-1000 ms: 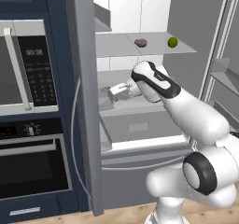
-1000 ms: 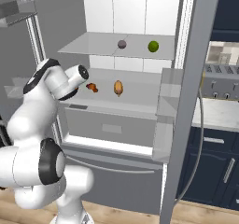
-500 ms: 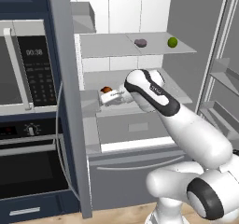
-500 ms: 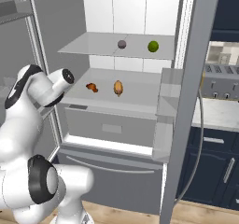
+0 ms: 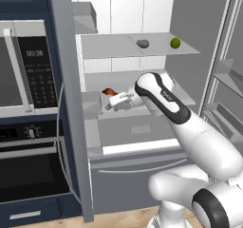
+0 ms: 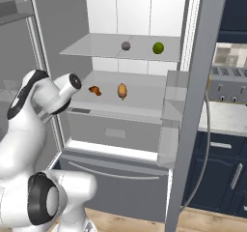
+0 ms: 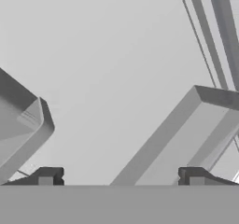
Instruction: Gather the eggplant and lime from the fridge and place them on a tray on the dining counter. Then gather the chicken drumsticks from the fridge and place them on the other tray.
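The fridge (image 6: 144, 13) stands open, and every item of the task is inside it, so in all likelihood the first step, gathering the eggplant and lime, is not yet done. In the right base view the eggplant (image 6: 126, 46), a small dark ball, and the lime (image 6: 158, 48) sit near each other at the upper centre of the frame on the upper shelf (image 6: 96, 46). Below them, at the centre of the frame, two chicken drumsticks (image 6: 122, 91) lie apart on the lower shelf (image 6: 144, 98), the smaller one (image 6: 95, 90) further left. The arm reaches in at mid-left of the left base view, with the end effector (image 5: 114, 100) at the level of the lower shelf, just beside the drumstick (image 5: 109, 92) seen there and well below the vegetables. In the hand view the two fingertips (image 7: 46, 176) stand far apart at the bottom corners, the end effector spread wide with nothing between them, facing pale grey fridge panels and touching nothing that can be made out. The next move seems to call for raising the hand to the upper shelf, lining up on the eggplant or lime, and closing on that small round body without rolling it away.
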{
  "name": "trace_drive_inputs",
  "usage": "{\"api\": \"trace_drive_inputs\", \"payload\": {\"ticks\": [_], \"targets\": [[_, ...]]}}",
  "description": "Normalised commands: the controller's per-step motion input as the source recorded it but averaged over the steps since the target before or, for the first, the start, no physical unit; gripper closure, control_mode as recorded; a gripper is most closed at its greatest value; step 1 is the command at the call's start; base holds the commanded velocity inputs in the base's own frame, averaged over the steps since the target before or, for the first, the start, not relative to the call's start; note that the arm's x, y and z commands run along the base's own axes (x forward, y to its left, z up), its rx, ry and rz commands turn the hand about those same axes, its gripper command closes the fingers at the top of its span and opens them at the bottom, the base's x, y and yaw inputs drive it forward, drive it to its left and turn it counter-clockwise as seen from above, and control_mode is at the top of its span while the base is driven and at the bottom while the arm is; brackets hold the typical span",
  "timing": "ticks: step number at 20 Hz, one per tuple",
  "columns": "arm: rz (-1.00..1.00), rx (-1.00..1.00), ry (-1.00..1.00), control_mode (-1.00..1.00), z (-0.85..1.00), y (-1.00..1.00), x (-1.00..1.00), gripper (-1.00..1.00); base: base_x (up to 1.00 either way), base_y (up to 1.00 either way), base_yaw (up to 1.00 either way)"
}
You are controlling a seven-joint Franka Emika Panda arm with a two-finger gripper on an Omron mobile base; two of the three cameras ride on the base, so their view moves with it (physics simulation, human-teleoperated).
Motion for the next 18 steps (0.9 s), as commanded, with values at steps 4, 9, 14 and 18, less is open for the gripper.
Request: {"api": "trace_drive_inputs", "payload": {"ticks": [4, 9, 14, 18], "targets": [[0.0, -0.08, 0.01, -1.0, 0.0, -0.6, -0.01, -1.0, 0.0, 0.0, 0.0], [-0.05, -0.29, 0.0, -1.0, -0.01, -0.38, 0.0, -1.0, 0.0, 0.0, 0.0], [-0.17, -0.34, 0.0, -1.0, -0.06, -0.54, 0.06, -1.0, 0.0, 0.0, 0.0], [-0.1, -0.22, 0.0, -1.0, -0.13, -0.55, 0.11, -1.0, 0.0, 0.0, 0.0]]}}
